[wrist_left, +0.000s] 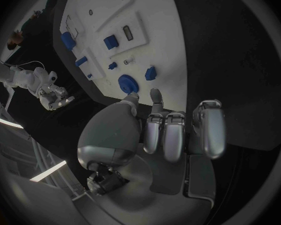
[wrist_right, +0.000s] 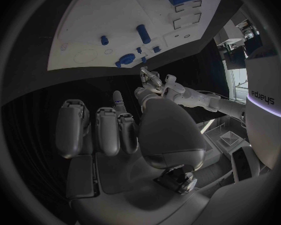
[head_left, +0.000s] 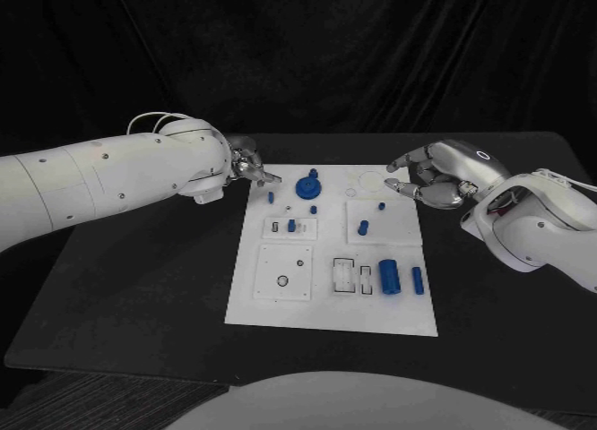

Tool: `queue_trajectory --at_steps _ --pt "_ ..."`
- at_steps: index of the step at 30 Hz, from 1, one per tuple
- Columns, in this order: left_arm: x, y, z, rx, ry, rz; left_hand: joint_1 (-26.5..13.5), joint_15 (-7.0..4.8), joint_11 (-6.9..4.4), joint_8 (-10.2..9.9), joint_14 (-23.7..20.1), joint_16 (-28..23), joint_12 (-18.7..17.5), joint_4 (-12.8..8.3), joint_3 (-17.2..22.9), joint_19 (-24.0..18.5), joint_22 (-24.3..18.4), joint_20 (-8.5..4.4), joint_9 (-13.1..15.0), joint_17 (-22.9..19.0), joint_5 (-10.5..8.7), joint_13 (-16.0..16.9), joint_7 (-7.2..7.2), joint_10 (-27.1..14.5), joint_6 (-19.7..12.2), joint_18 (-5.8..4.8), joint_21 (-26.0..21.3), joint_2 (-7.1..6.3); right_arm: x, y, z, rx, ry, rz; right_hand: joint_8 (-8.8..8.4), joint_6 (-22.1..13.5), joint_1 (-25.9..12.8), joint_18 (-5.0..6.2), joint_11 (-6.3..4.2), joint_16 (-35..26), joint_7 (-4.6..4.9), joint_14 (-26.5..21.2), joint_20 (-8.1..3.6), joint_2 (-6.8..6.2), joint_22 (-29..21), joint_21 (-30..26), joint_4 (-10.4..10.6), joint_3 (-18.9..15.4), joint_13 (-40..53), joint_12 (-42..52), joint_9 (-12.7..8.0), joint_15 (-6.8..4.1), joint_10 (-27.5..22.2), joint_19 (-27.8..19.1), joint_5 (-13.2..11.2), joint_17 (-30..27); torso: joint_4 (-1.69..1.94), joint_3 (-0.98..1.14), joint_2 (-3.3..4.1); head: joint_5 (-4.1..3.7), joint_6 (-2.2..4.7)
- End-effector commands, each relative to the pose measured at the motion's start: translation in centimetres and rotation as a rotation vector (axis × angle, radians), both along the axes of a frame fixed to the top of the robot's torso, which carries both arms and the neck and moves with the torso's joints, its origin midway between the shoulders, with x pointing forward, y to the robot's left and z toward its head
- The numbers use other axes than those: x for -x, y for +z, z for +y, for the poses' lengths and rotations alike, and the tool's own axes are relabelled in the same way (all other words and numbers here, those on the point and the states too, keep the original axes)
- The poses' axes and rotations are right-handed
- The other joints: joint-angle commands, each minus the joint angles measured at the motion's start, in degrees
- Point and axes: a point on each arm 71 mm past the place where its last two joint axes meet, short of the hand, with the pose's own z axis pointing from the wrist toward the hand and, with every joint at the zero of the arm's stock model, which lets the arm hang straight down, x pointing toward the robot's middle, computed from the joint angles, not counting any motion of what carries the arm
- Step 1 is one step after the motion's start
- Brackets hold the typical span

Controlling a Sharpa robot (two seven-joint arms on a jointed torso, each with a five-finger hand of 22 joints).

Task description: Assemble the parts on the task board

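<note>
Both hands wait at the far end of the white task board point(head_left: 331, 309), the left hand point(head_left: 249, 167) and right hand point(head_left: 435, 175) with fingers curled on nothing, maybe ready to pick the blue parts point(head_left: 389, 275) lying there

The right hand point(wrist_right: 125, 130) has its fingers curled in and holds nothing. Past it lies the white board point(wrist_right: 115, 30) with small blue parts on it. A round blue part point(wrist_right: 126, 59) sits near the board's edge. The left hand point(wrist_right: 152, 79) is beside that edge.
</note>
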Motion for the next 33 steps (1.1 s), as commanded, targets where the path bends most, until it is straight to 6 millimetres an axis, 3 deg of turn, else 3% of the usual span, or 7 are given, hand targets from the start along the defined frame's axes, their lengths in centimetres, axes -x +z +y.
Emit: queue_trajectory --at_steps 1,33 --pt "0.0 -0.4 -0.2 0.0 -0.024 0.021 0.0 0.4 0.57 -0.6 6.0 0.2 0.2 -0.1 -0.4 0.0 11.0 0.49 -0.3 15.1 -0.28 15.0 0.14 5.9 -0.6 0.44 -0.4 0.51 0.0 -0.1 0.0 0.007 0.001 0.001 -0.24 0.5 0.2 0.86 0.25 0.3 0.08 3.7 0.41 0.1 11.0 0.4 -0.2 0.4 14.9 0.1 -0.1 0.36 5.8 1.9 0.6 2.5 -0.03 0.03 -0.04 0.05 -0.01" --pt "0.3 -1.5 -0.7 -0.012 -0.052 0.07 1.0 0.99 1.14 -3.3 6.0 0.2 0.2 -0.4 -1.1 -0.7 10.8 1.15 -3.3 15.1 2.28 15.0 0.67 5.9 -0.4 0.63 -1.1 1.35 -0.1 -0.4 0.1 0.012 0.001 0.009 -0.32 0.5 0.7 0.88 0.25 0.2 0.09 3.7 0.4 -0.03 10.9 0.3 -0.6 0.7 14.8 0.1 -0.1 0.36 5.8 1.9 1.6 2.4 -0.03 0.11 -0.04 -0.02 -0.01"
